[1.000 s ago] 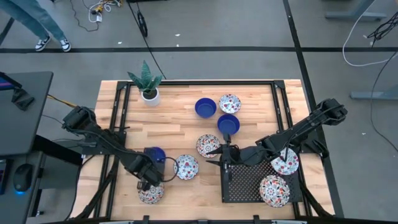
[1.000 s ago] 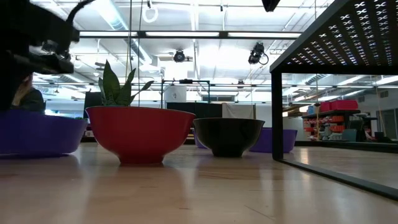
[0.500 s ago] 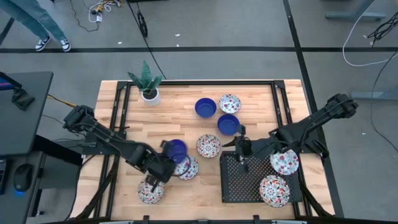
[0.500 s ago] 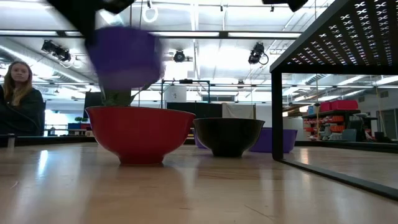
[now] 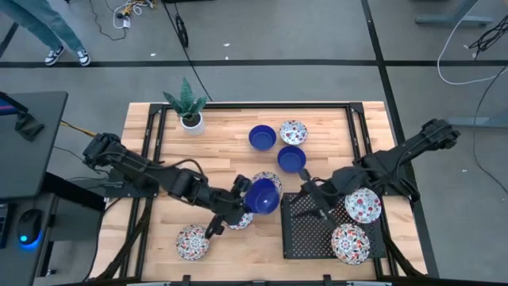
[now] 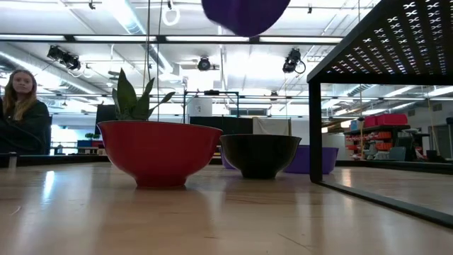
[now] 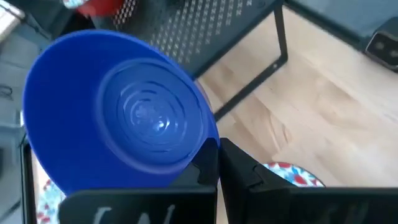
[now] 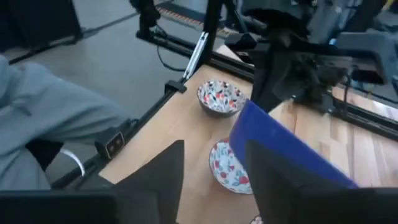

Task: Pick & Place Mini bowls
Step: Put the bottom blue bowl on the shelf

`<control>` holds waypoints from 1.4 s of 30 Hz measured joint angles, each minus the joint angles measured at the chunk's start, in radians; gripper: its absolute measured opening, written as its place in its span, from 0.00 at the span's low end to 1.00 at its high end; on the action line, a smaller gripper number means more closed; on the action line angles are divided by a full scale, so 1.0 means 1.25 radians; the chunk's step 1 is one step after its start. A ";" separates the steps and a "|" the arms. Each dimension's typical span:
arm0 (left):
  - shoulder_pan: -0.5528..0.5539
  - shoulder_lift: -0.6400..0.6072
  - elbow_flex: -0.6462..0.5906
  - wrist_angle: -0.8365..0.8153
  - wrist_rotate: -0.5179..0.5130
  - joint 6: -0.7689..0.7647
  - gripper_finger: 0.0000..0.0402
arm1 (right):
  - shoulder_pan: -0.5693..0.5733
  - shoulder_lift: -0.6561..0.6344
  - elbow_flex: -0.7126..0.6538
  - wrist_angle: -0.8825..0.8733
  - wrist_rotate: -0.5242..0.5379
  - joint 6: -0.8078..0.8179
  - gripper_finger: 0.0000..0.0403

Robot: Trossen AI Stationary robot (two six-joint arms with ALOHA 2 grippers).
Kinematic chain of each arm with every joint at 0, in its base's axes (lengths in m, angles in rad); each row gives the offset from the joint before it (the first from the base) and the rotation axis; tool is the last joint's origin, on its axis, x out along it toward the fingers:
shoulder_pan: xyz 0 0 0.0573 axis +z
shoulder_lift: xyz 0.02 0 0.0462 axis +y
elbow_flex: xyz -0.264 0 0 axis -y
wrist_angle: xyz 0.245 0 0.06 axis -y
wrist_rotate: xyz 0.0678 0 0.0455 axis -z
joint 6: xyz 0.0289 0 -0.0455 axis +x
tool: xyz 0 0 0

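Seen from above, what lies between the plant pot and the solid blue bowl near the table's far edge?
In the high view, only bare wooden table lies between the plant pot and that blue bowl.

In the low view, the top edge is cutting off the raised blue bowl (image 6: pixel 245 15), and the claw holding it is not showing there. From above, this bowl (image 5: pixel 261 195) is covering most of a patterned bowl (image 5: pixel 265 178) behind it. In the left wrist view, the left claw's fingertips are pinching the bowl's rim, and a patterned bowl (image 7: pixel 292 174) on the bench is showing only partly.
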 joint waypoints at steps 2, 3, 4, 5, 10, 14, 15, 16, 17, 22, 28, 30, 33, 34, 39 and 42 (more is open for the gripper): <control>0.004 0.000 0.000 0.009 0.008 0.014 0.01 | -0.014 0.028 0.047 -0.029 -0.025 -0.043 0.48; 0.007 0.000 0.000 0.009 0.010 0.017 0.01 | -0.020 0.042 0.079 -0.044 -0.033 -0.065 0.50; 0.007 0.000 0.000 0.007 0.010 0.017 0.01 | -0.027 0.056 0.113 -0.072 -0.040 -0.084 0.51; 0.010 0.000 0.000 0.007 0.010 0.018 0.01 | -0.036 0.072 0.150 -0.115 -0.048 -0.102 0.53; 0.010 0.001 0.000 0.012 0.010 0.021 0.01 | -0.113 0.189 0.339 -0.346 -0.165 -0.174 0.56; 0.010 0.001 0.000 0.010 0.011 0.021 0.01 | -0.159 0.283 0.442 -0.467 -0.217 -0.232 0.55; 0.010 0.001 0.000 0.009 0.011 0.021 0.01 | -0.164 0.303 0.463 -0.488 -0.230 -0.247 0.55; 0.010 0.001 0.000 0.009 0.010 0.021 0.01 | -0.167 0.319 0.479 -0.509 -0.242 -0.261 0.54; 0.010 0.001 0.000 0.008 0.010 0.021 0.01 | -0.170 0.334 0.493 -0.530 -0.252 -0.270 0.54; 0.010 0.001 -0.001 0.006 0.011 0.019 0.02 | -0.171 0.377 0.517 -0.568 -0.262 -0.305 0.51; 0.011 0.001 -0.002 0.005 0.010 0.020 0.01 | -0.171 0.381 0.514 -0.567 -0.262 -0.308 0.37; 0.011 0.001 -0.002 0.005 0.010 0.021 0.02 | -0.171 0.381 0.514 -0.567 -0.262 -0.307 0.30; 0.012 0.001 -0.002 0.003 -0.004 0.022 0.04 | -0.171 0.381 0.514 -0.568 -0.262 -0.296 0.18; 0.012 0.001 -0.002 0.002 -0.005 0.023 0.04 | -0.170 0.381 0.513 -0.568 -0.265 -0.295 0.15; 0.012 0.000 -0.001 0.003 -0.008 0.024 0.03 | -0.156 0.383 0.511 -0.573 -0.257 -0.296 0.02; 0.012 -0.001 -0.001 0.004 -0.021 0.019 0.06 | -0.136 0.383 0.511 -0.571 -0.207 -0.286 0.02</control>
